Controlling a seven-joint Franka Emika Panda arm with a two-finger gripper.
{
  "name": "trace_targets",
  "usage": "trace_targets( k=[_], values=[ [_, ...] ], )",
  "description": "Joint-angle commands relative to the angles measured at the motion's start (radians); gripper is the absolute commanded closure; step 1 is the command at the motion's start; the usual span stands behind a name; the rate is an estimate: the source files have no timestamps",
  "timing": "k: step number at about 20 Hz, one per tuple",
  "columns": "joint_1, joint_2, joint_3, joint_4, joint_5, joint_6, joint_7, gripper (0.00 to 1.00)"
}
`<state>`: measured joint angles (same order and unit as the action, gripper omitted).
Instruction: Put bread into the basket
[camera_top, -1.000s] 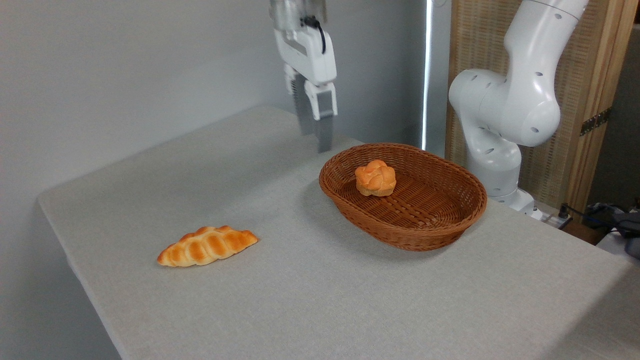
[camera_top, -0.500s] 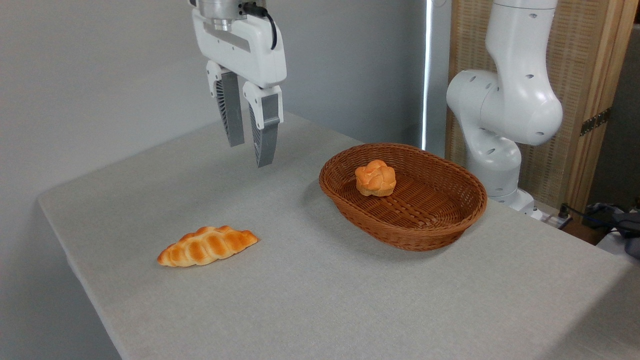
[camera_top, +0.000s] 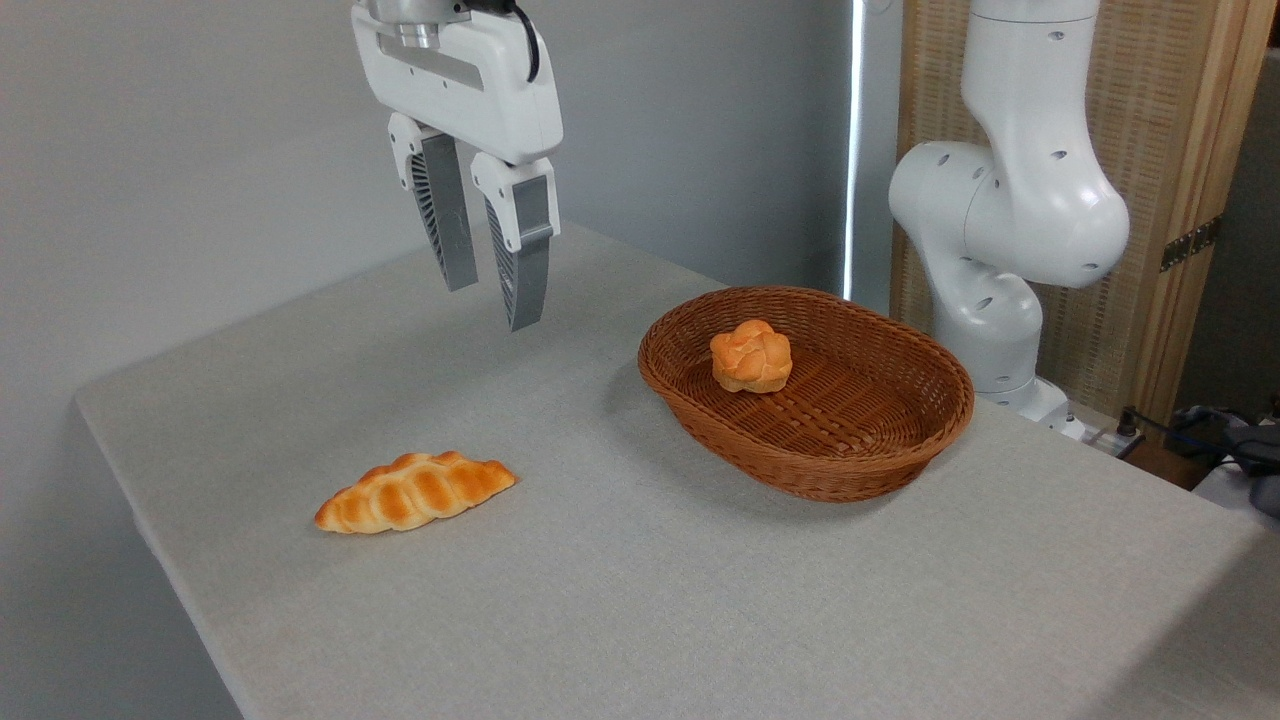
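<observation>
Gripper state: the white two-finger gripper (camera_top: 492, 305) is held above the table with its grey ribbed fingers (camera_top: 442, 225) fully open; nothing is held between them.

Bread: the small round orange-golden bun with a knotted top (camera_top: 751, 356) is seen lying inside the basket, to the right of the gripper and lower than it, well apart from the fingertips.

Basket: the large oval reddish-brown wicker basket (camera_top: 860, 470) is set on the table to the right of the gripper; the bun is seated toward its far-left inner wall, below the thick rim.

Other loaf: a longer braided golden loaf with pointed ends (camera_top: 415, 491) is left on the grey cloth-covered table (camera_top: 650, 600), below the gripper and slightly to its left, nearer the camera.

Task standing: the placing is judged to be done already, since the bun is contained by the basket and is not gripped.

Risk, wrong object: because the gripper is hung nearer the braided loaf than the bun, a descent from here could be ended on the loaf, and an item not asked for could be carried over.

Risk, disturbance: if the arm is swung rightward at low height, the rim could be struck and the basket shifted or tipped, and the bun could be rolled out.

Risk, re-grasp: if the fingers are lowered into the basket, the soft-looking bun could be pressed or lifted out again.
</observation>
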<state>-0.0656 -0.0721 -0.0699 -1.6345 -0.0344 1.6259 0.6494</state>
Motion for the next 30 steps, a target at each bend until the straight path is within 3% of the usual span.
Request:
trace_targets(
  k=[1,11,14,16,22,30],
  values=[
    [0.013,0.02,-0.021,0.031,-0.002,-0.029,-0.016,0.0],
    [0.013,0.025,-0.027,0.027,0.007,-0.053,-0.011,0.0],
    [-0.002,0.032,-0.025,0.03,0.056,-0.073,-0.014,0.0],
    [-0.038,0.034,-0.007,0.03,0.064,-0.075,-0.016,0.0],
    [-0.075,0.032,0.057,0.03,0.064,-0.072,-0.013,0.0],
    [-0.08,0.032,0.076,0.03,0.06,-0.043,-0.011,0.0]
  ],
)
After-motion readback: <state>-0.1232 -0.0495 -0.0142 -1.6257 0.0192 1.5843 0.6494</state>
